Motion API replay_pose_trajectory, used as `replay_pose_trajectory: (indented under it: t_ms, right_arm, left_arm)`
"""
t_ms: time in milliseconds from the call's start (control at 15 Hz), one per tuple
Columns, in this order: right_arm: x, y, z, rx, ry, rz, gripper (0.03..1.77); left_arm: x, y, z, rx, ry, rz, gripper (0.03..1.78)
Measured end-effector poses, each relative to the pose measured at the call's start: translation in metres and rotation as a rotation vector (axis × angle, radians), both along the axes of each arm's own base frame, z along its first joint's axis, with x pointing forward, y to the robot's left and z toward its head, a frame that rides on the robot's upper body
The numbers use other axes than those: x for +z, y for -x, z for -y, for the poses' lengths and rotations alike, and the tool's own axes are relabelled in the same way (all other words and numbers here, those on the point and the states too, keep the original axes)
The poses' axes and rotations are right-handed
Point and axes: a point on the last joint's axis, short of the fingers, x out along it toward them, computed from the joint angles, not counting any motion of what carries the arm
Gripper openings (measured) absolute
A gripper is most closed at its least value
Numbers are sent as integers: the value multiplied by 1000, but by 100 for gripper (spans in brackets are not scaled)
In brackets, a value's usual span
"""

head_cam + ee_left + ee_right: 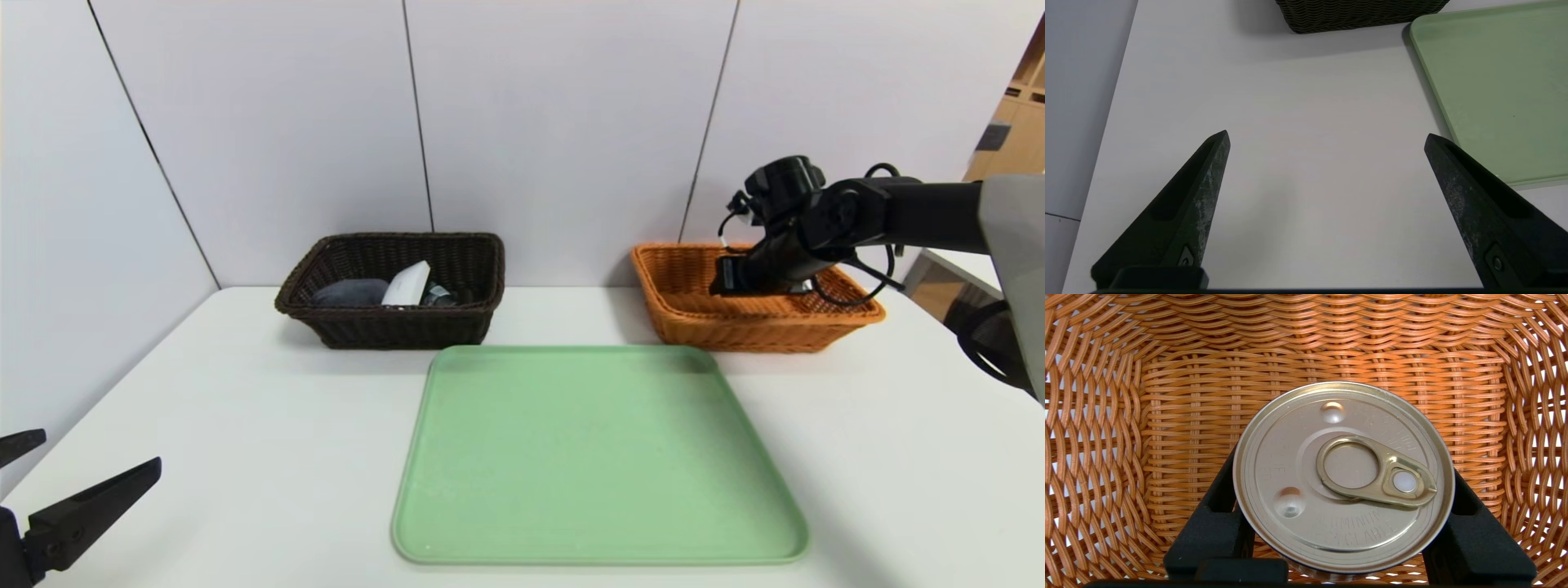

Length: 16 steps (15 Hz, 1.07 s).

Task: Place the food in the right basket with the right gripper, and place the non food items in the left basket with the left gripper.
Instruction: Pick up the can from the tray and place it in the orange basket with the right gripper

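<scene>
My right gripper [1345, 486] has its jaws part-way apart, closed on the tin can [1344, 477] from both sides, and I carry it lid-up inside the orange wicker basket [751, 341], which stands on the desk [269, 457] at about two o'clock in the head view. Whether its base touches the woven floor I cannot tell.

I judge the can to be stiff and fairly heavy for its bulk, with a smooth wall that could slip if I squeezed it unevenly. The sides below the rim are the right place to hold it; the pull ring [1376, 469], lying toward three o'clock on the lid in the wrist view, I would leave alone, since it might bend or lift. Next calls for lowering it level and parting my jaws gently; the sloping wicker walls around me leave limited room to spread, and a drop might tip it.

My left gripper [1327, 141] waits at about eight o'clock in the head view, over the desk, jaws wide apart and holding nothing. Toward eleven o'clock, the dark wicker basket [400, 333] already holds the grey cloth [351, 292], the white box [406, 284] and the black tube [438, 296]. The green tray [596, 457] lies toward six o'clock, nearer than both baskets.
</scene>
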Motion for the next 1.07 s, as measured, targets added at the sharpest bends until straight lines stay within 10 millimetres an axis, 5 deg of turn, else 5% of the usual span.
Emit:
replay_pose_trajectory:
  t_ms: [333, 1067]
  right_arm:
    - [0, -3, -1, 2, -2, 23, 105]
    - [1, -3, -3, 3, 3, 35, 154]
  left_arm:
    - [0, 1, 0, -14, 4, 3, 169]
    - [1, 1, 0, -15, 5, 7, 169]
